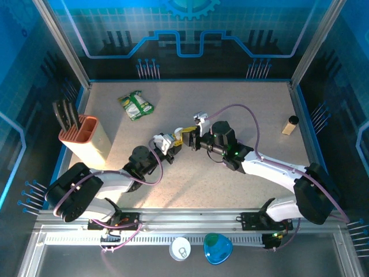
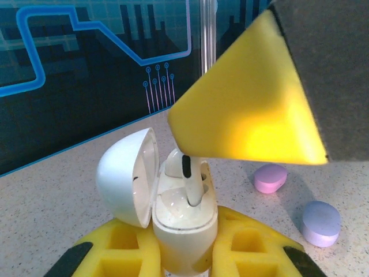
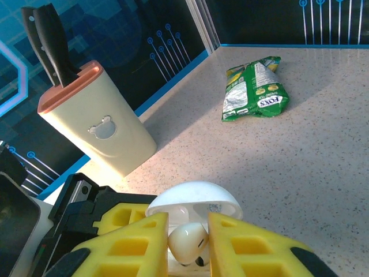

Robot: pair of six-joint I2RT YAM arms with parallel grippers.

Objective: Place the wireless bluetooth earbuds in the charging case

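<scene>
I am in the insertion step itself. My left gripper point(image 2: 187, 249) is clamping the white charging case point(image 2: 184, 222) upright between its yellow pads, with the lid point(image 2: 127, 173) swung open to one side. My right gripper point(image 3: 187, 228) is pinching a white earbud point(image 3: 187, 242) in narrow jaws just above the case. From my left wrist I am seeing the bud's stem pointing down into a socket, with one right finger point(image 2: 248, 115) hanging over it. I am judging the bud to be partly in but not seated, as its head is riding above the rim. Next I should be pressing straight down along the stem, gently, holding the case steady against the push, and parting the right jaws only once the bud sits flush. A tilt here could jam the stem against the socket wall. I cannot tell whether the other socket is filled.
</scene>
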